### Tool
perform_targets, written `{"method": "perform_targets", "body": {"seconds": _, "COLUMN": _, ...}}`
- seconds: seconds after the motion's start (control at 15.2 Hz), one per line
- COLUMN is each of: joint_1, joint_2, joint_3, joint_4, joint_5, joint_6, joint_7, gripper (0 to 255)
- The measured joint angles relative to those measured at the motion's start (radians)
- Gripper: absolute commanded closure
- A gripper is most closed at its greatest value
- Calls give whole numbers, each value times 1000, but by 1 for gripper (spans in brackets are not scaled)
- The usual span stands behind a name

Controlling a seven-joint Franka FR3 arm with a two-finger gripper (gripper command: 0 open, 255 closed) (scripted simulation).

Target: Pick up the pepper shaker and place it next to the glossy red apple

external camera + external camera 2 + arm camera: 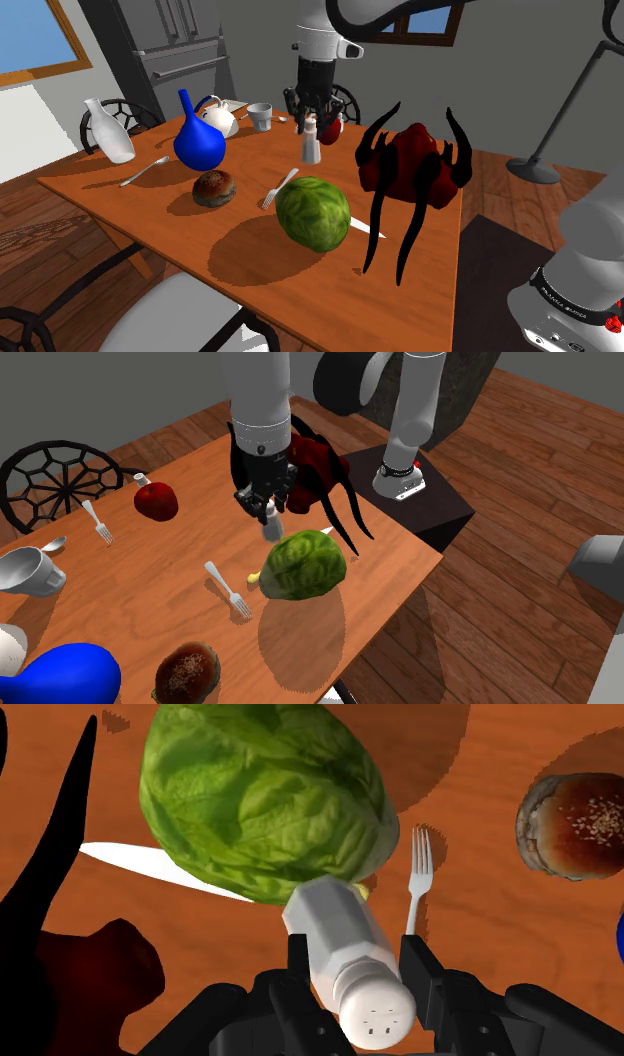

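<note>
White pepper shaker (352,966) gripped between the black fingers (418,969), just beside the green cabbage (262,796).

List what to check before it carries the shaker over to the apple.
1. Grip: gripper shut on the white pepper shaker, clasped from both sides: ok.
2. Lift: whether the shaker base is clear of the table: cannot tell.
3. Target: red apple stands in the open, with bare table on its side toward the gripper: ok.
4. Path: bare table between shaker and apple in the second exterior view: ok.
5. Cabbage: sits close by the shaker base; gap between them: cannot tell.
</note>
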Motion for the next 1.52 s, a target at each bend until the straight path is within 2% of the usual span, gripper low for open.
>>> {"method": "perform_targets", "body": {"seconds": 0.59, "joint_1": -75, "joint_2": 101, "joint_3": -76, "joint_4": 107, "joint_5": -59, "joint_6": -47, "joint_7": -156, "gripper": 255}}
{"method": "perform_targets", "body": {"seconds": 0.92, "joint_1": -80, "joint_2": 198, "joint_3": -122, "joint_4": 211, "joint_5": -120, "joint_6": -84, "joint_7": -221, "gripper": 255}}
{"method": "perform_targets", "body": {"seconds": 1.32, "joint_1": -39, "joint_2": 350, "joint_3": -186, "joint_4": 432, "joint_5": -207, "joint_6": -181, "joint_7": -297, "gripper": 255}}
{"method": "perform_targets", "body": {"seconds": 1.52, "joint_1": -42, "joint_2": 373, "joint_3": -197, "joint_4": 433, "joint_5": -219, "joint_6": -164, "joint_7": -309, "gripper": 255}}
